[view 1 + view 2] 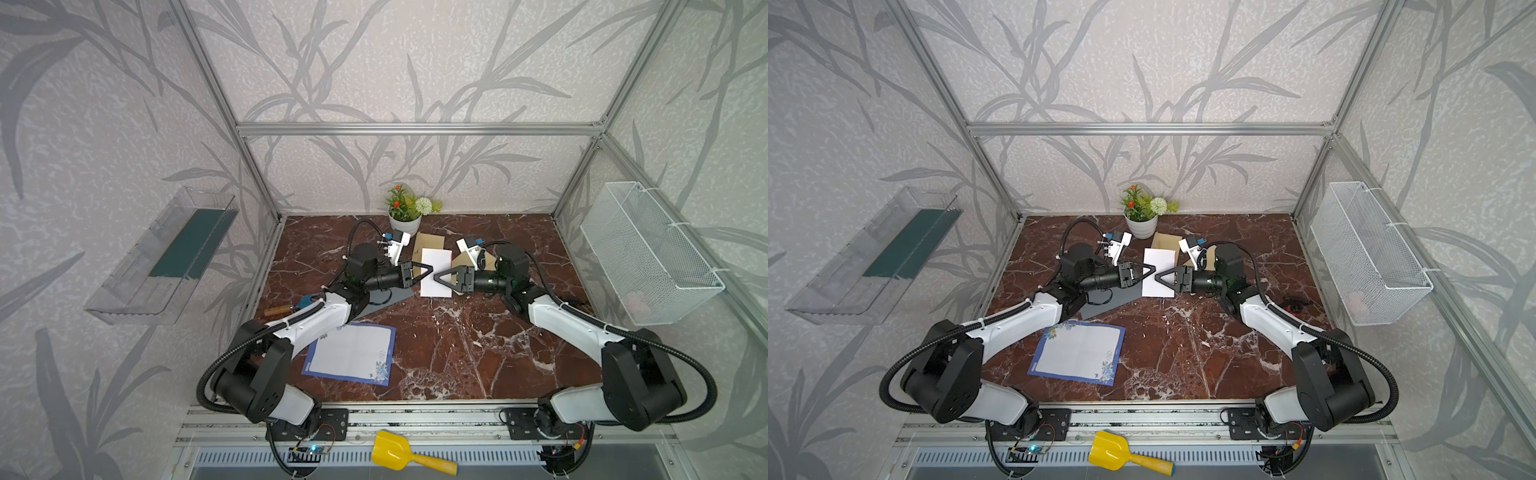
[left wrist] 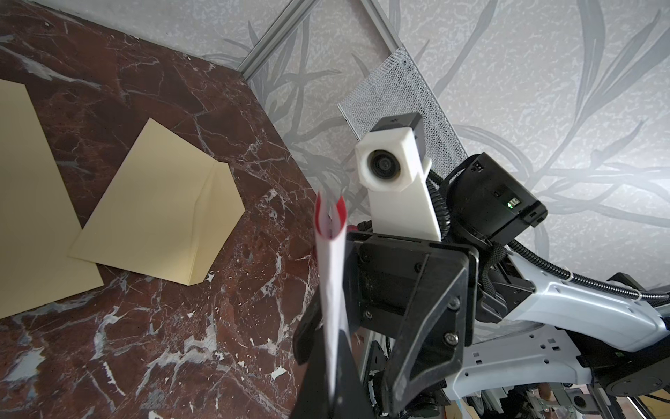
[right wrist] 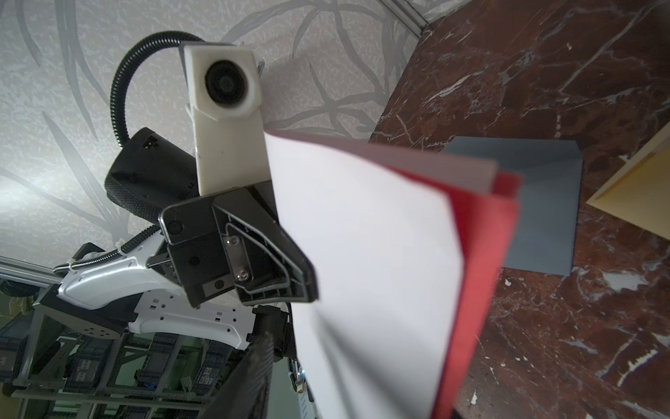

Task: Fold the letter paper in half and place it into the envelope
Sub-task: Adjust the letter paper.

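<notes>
Looking at both top views, I find the two arms meeting just below the middle of the frame, their tips almost nose to nose over the folded paper. The left gripper is clamped tight on it: in the left wrist view the sheet runs edge-on up from between its closed jaws, white on the outside with red showing inside the fold at its upper end. The right gripper comes in from the opposite side. In that same wrist view one of its jaws stands on either side of the sheet with a gap between them, so I read it as open around the paper, not pinching it.

In the right wrist view the paper fills the centre, its layers fanned slightly apart at the red edge. It looks to be held clear of the marble table.

Two cream envelopes lie flat on the table, at the left of the left wrist frame; in a top view they peek out above and to the right of the paper. A grey envelope lies at the right of the right wrist frame. A flower-bordered sheet rests below centre-left in a top view, well apart from the grippers, and a potted plant stands just above them.
</notes>
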You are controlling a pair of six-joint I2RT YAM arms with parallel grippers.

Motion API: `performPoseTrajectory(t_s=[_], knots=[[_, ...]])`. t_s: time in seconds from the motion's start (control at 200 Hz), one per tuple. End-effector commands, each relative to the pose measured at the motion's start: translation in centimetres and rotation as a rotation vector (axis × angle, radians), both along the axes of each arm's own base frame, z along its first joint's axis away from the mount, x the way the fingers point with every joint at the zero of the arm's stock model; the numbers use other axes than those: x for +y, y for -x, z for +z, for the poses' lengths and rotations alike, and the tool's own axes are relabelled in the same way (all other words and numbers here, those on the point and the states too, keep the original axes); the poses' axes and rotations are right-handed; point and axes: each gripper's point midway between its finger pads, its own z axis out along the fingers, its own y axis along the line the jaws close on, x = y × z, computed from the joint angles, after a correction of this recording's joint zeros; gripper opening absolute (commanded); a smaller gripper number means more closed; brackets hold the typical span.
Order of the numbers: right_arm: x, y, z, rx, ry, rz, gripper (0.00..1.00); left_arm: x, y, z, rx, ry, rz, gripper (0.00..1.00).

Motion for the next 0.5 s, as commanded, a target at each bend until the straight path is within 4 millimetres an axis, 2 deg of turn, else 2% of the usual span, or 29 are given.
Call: performPoseTrajectory(t_s=[0.0, 0.495], knots=[[0.4, 0.9, 0.5, -0.009, -0.025, 0.04, 0.42, -0.3, -0.5, 2.0, -0.049, 0.032, -0.004, 0.0], [0.3, 0.4, -0.7, 0.057, -0.012, 0.002, 0.09, -0.3, -0.9, 1.4, -0.027, 0.026, 0.005, 0.0]])
